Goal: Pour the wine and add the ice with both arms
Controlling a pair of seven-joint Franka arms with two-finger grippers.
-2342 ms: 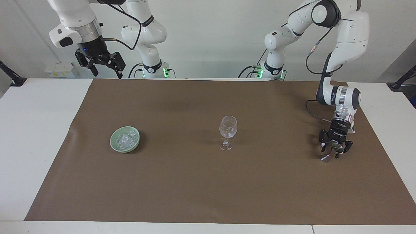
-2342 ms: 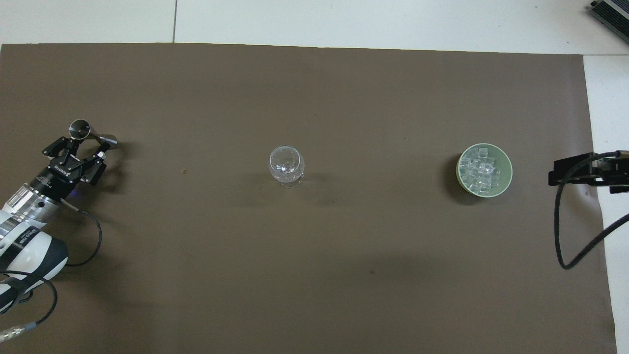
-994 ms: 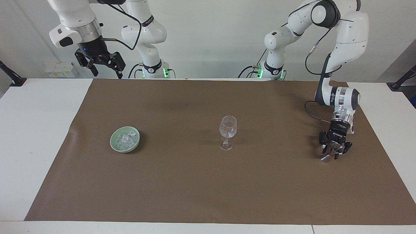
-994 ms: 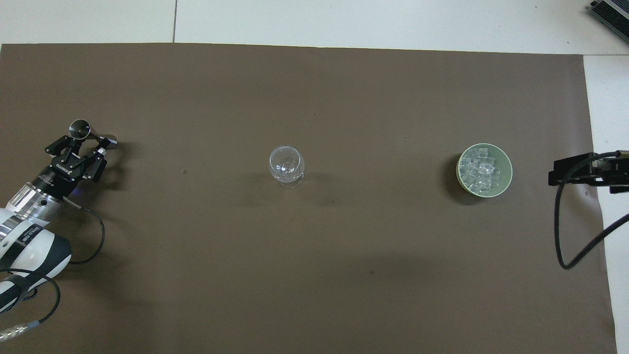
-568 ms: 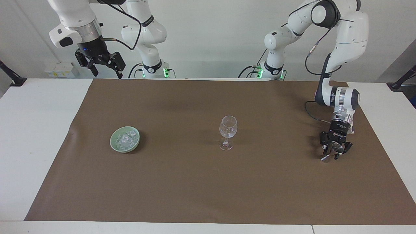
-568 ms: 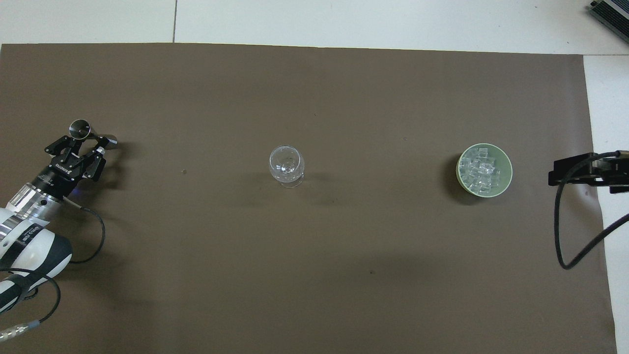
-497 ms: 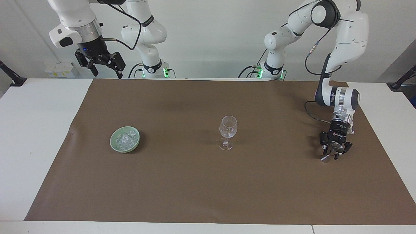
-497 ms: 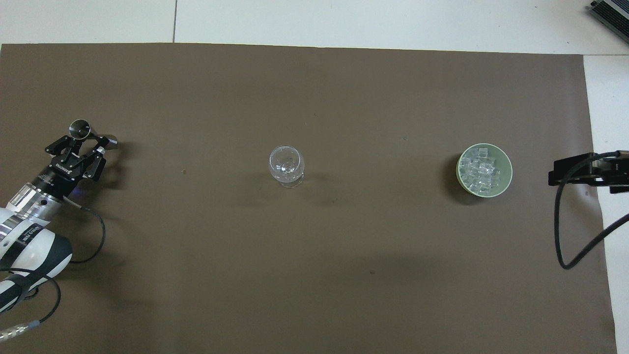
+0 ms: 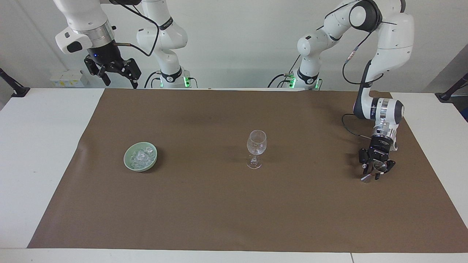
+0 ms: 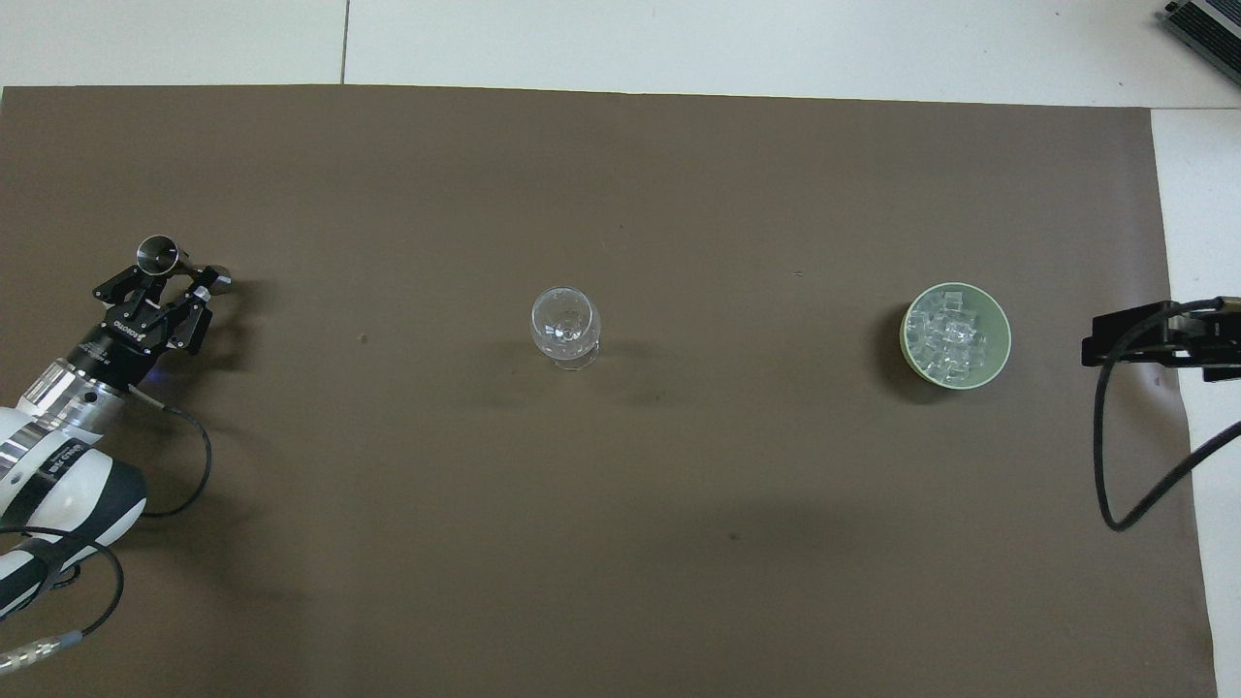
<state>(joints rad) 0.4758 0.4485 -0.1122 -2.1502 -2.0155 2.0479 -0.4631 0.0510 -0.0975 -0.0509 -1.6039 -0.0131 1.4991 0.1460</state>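
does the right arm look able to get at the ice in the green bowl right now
Probably yes. The right gripper hangs open, raised over the table edge at its own end. The ice lies uncovered in the green bowl toward that end, with nothing standing between them.

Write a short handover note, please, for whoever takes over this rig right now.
Left pincer: down at the jigger, toward the left arm's end; grip cannot be told.
Right pincer: open, raised over its own end of the table, waiting.
Ice in the bowl, toward the right arm's end; glass upright mid-table.
Done: nothing poured, no ice moved, as far as shows.
Left: pour into the glass, add ice.
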